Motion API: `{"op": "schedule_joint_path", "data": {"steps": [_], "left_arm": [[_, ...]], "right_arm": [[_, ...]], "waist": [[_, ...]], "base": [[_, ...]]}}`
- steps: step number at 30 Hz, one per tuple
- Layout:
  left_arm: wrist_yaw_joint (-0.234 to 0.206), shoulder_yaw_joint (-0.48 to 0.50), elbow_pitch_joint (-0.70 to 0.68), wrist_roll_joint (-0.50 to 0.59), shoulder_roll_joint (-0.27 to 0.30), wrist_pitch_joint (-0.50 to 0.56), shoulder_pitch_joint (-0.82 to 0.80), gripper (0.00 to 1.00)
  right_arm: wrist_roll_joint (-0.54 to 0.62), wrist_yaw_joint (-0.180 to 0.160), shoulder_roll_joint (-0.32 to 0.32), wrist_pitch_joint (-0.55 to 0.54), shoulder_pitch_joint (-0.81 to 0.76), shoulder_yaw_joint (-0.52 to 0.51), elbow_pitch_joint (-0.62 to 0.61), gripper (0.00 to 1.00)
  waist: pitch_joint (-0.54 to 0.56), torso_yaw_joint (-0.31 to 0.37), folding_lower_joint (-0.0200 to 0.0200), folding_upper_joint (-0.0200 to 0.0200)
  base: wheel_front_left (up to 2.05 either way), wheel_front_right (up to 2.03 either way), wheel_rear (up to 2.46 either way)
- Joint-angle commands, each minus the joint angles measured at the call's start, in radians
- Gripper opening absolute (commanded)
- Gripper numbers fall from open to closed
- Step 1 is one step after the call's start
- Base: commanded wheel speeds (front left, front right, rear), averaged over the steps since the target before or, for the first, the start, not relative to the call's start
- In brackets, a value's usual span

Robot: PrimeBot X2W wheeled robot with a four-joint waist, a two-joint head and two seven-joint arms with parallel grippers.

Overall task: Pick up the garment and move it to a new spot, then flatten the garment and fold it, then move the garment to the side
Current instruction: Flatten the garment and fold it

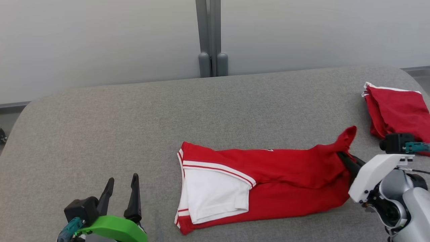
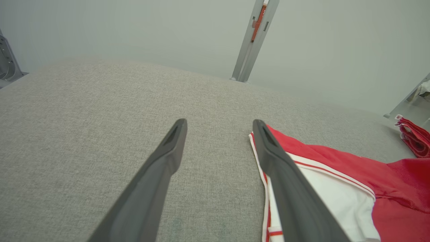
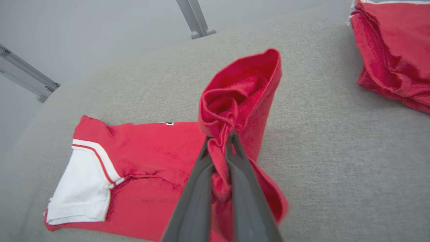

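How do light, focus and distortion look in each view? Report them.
Head view: soft even light, no glare, garment sharp. Left wrist view: open left claw looms large, stretched by the wide angle; wall hazy. Right wrist view: garment looks grainy around the shut right claw.

I see my left gripper (image 2: 219, 122) spread wide over the grey surface (image 2: 84, 134). One finger overlaps the edge of the red-and-white garment (image 2: 336, 174).

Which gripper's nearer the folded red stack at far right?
Right. The right gripper is shut on one end of the garment, just short of the folded red stack; the left gripper sits open beyond the garment's opposite, white end.
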State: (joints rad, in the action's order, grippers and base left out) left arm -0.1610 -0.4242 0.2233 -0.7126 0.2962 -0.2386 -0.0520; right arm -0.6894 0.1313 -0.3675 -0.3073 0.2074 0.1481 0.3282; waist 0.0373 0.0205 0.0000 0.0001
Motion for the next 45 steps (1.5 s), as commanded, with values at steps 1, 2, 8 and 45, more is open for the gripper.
{"op": "schedule_joint_path", "data": {"steps": [1, 2, 8, 45], "left_arm": [[0.005, 0.0, 0.003, -0.009, -0.002, -0.004, 0.004, 1.0], [0.008, -0.004, 0.006, -0.007, -0.003, -0.004, 0.004, 1.0], [0.011, -0.012, 0.009, -0.003, -0.001, 0.0, -0.008, 1.0], [0.048, -0.072, 0.064, 0.001, -0.052, -0.001, -0.085, 1.0]], "right_arm": [[-0.018, -0.001, 0.017, -0.011, -0.021, 0.009, -0.041, 0.0], [-0.028, -0.001, 0.035, -0.022, -0.029, 0.018, -0.072, 0.0], [-0.072, -0.001, 0.142, -0.062, -0.038, 0.082, -0.171, 0.0], [-0.519, -0.001, 0.316, 0.302, 0.336, 0.571, 0.37, 1.0]], "waist": [[0.008, -0.016, 0.0, -0.0001], [0.01, -0.024, 0.0, -0.0001], [0.01, -0.07, 0.0, -0.0001], [-0.041, -0.215, 0.0, -0.0001]], "base": [[0.0, 0.0, 0.0], [0.0, 0.0, 0.0], [0.0, 0.0, 0.0], [0.0, 0.0, 0.0]]}}
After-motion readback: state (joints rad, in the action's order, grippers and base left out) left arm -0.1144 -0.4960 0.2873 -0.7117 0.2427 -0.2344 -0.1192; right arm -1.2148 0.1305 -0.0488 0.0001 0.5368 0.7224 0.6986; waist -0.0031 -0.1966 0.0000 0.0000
